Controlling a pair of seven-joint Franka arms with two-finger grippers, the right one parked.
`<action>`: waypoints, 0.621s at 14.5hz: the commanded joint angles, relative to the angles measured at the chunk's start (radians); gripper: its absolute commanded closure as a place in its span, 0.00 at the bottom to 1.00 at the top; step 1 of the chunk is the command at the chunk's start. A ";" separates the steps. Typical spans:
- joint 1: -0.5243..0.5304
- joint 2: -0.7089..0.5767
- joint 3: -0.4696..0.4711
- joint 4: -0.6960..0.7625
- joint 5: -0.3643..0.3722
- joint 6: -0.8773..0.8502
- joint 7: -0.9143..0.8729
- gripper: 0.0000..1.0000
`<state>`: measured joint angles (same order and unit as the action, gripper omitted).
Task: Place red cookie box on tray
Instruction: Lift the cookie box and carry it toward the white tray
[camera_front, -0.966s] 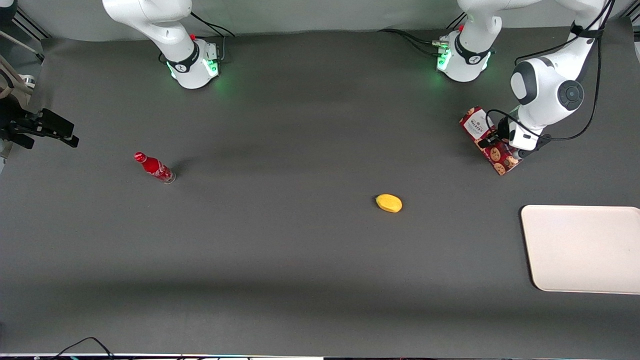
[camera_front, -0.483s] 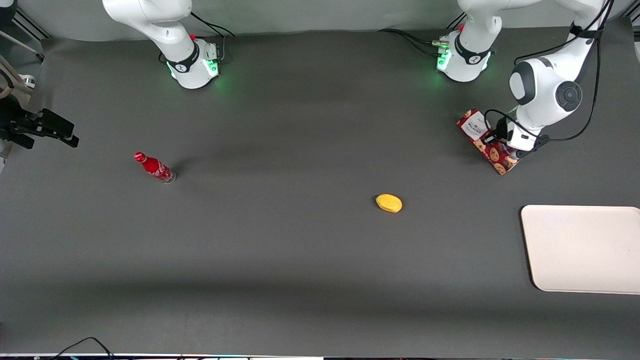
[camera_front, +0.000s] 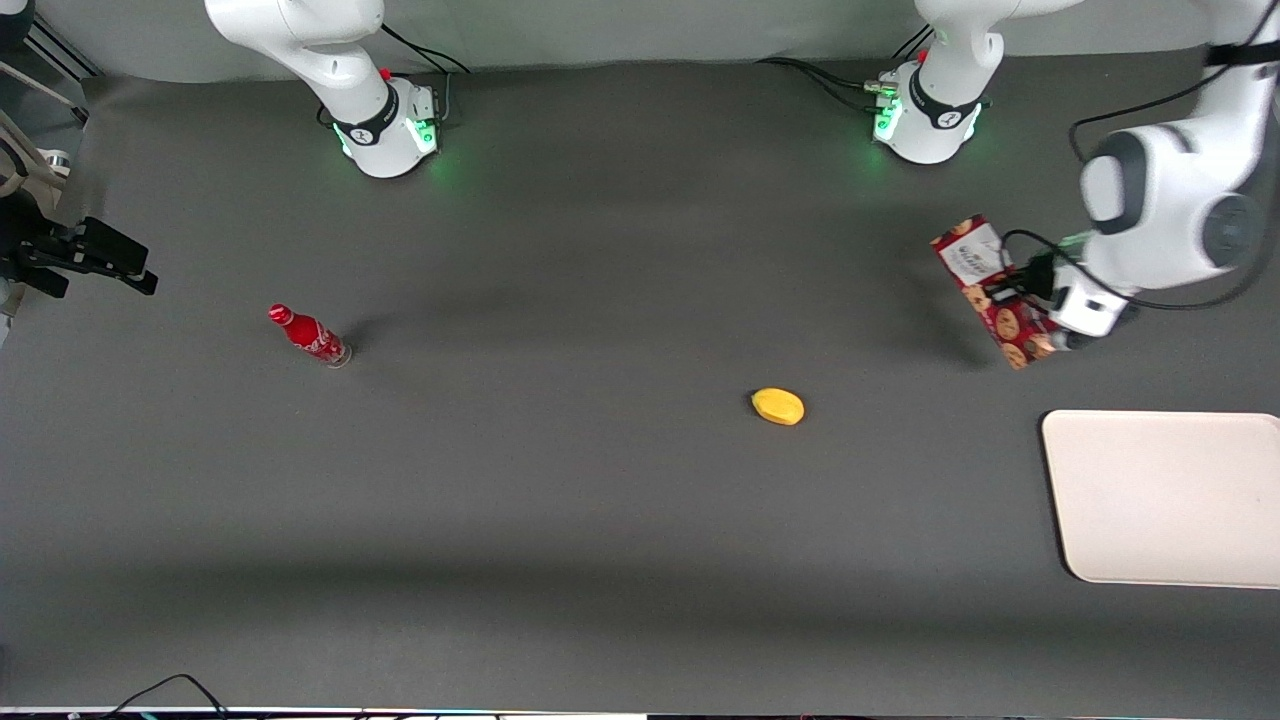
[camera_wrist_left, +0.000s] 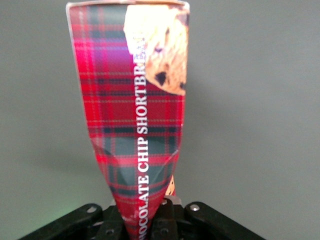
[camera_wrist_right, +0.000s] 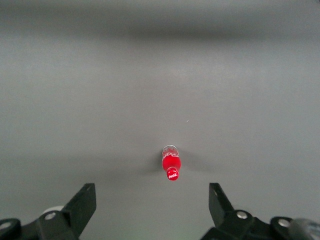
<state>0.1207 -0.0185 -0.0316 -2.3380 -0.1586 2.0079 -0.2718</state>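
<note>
The red cookie box (camera_front: 993, 290), a long tartan carton with cookie pictures and a white label, hangs tilted above the dark table, casting a shadow underneath. My left gripper (camera_front: 1030, 295) is shut on it near the middle of its length. In the left wrist view the box (camera_wrist_left: 130, 115) stretches away from the gripper (camera_wrist_left: 150, 220), and its sides are creased inward where the fingers pinch it. The cream-white tray (camera_front: 1165, 500) lies flat on the table, nearer to the front camera than the held box and at the working arm's end. Nothing lies on it.
A yellow oval fruit (camera_front: 778, 406) lies mid-table, nearer the front camera than the box. A small red bottle (camera_front: 310, 336) stands toward the parked arm's end, also seen as the bottle (camera_wrist_right: 171, 167) in the right wrist view. Both arm bases (camera_front: 925, 115) stand at the table's back edge.
The gripper has carried the cookie box up off the table and moved it toward the working arm's end and slightly nearer the front camera. The arm's elbow swung outward.
</note>
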 joint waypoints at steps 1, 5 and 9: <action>0.000 0.073 0.006 0.392 0.138 -0.299 0.031 1.00; 0.017 0.256 0.091 0.700 0.194 -0.305 0.360 1.00; 0.043 0.513 0.234 1.003 0.168 -0.215 0.721 1.00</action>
<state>0.1421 0.2756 0.1267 -1.6016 0.0222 1.7646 0.2346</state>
